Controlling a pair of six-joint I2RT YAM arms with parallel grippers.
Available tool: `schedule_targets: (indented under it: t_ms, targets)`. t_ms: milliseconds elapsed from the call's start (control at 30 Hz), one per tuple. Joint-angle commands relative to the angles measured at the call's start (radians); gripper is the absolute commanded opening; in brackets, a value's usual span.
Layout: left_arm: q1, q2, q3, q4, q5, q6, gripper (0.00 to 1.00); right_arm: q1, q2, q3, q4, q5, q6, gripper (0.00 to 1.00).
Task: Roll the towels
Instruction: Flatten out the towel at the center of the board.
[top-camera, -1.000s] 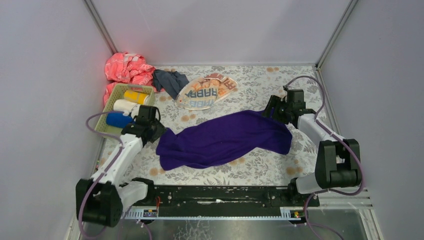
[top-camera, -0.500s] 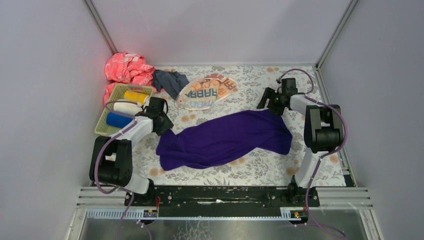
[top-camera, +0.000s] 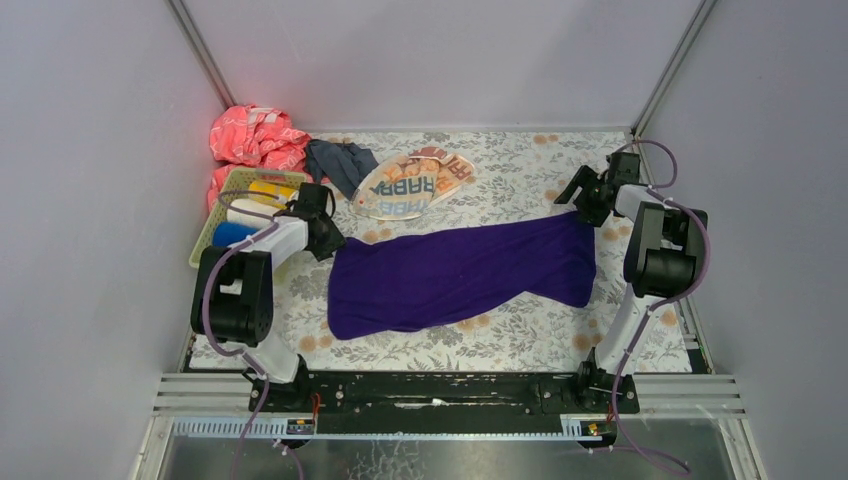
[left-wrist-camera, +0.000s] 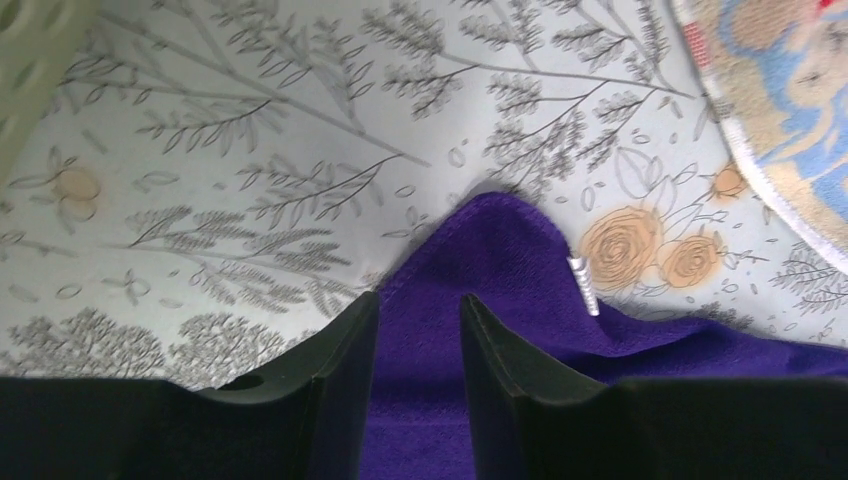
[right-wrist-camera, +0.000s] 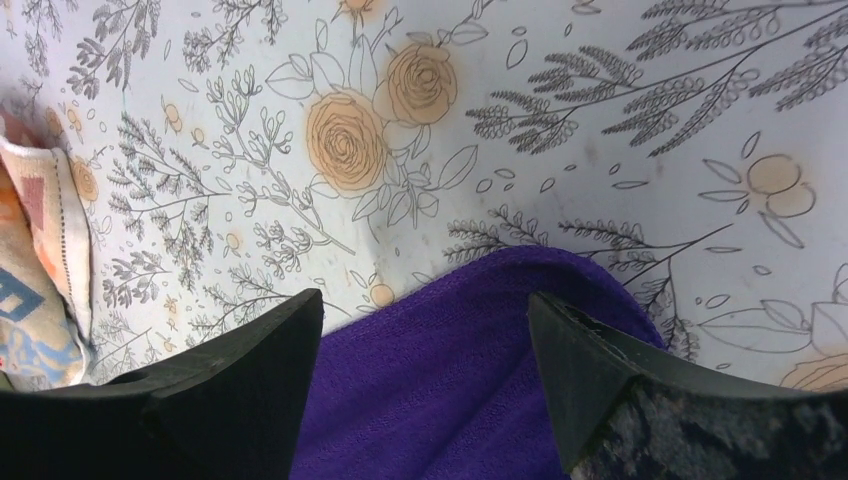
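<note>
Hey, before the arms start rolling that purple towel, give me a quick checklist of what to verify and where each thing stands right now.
1. Purple towel laid out flat: not ok; it is stretched lengthwise, but its edges are wavy.
2. Left gripper holding the left corner: cannot tell; cloth sits between its narrow-set fingers.
3. Right gripper holding the right corner: not ok; its jaws stand wide, with the corner lying loose between them.
4. RABBIT towel clear of the purple one: ok; it lies apart, farther back.
5. Room in the basket for another roll: cannot tell.
</note>
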Motion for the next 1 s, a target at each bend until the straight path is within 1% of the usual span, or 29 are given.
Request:
schedule_targets:
  t_ms: [0, 133, 233, 300, 367, 500, 633, 733, 800, 900, 967]
  targets:
    - [0.007, 0.056, 0.084, 0.029, 0.053, 0.039, 0.32, -0.007, 0.052, 0.022, -0.048, 0.061, -0.028, 0.83]
    - [0.005, 0.111, 0.148, 0.016, 0.089, 0.064, 0.29, -0.007, 0.054, 0.018, -0.049, 0.036, -0.046, 0.82]
    - [0.004, 0.163, 0.186, -0.019, 0.109, 0.078, 0.23, -0.007, 0.05, 0.007, -0.049, 0.034, -0.051, 0.82]
    - [0.001, 0.179, 0.171, -0.022, 0.123, 0.074, 0.19, -0.007, 0.041, -0.004, -0.044, 0.037, -0.05, 0.82]
    - [0.002, 0.175, 0.138, -0.023, 0.115, 0.064, 0.18, -0.007, 0.03, -0.014, -0.043, 0.042, -0.049, 0.82]
    - [0.011, 0.12, 0.038, -0.022, 0.043, 0.026, 0.16, -0.007, 0.011, -0.033, -0.055, 0.072, -0.048, 0.82]
    - [0.061, 0.023, -0.085, -0.019, 0.0, -0.022, 0.16, -0.007, -0.007, -0.054, -0.068, 0.083, -0.045, 0.82]
    - [0.106, -0.035, -0.136, -0.02, -0.018, -0.024, 0.16, -0.007, -0.029, -0.079, -0.056, 0.077, -0.046, 0.82]
    - [0.12, -0.047, -0.129, -0.029, -0.011, -0.013, 0.16, -0.006, -0.04, -0.09, -0.048, 0.07, -0.053, 0.82]
    - [0.12, -0.047, -0.095, -0.041, 0.032, 0.011, 0.19, -0.002, -0.05, -0.094, -0.046, 0.021, -0.066, 0.82]
    - [0.116, -0.055, -0.064, -0.043, 0.044, 0.044, 0.22, 0.007, -0.064, -0.089, -0.051, -0.004, -0.082, 0.82]
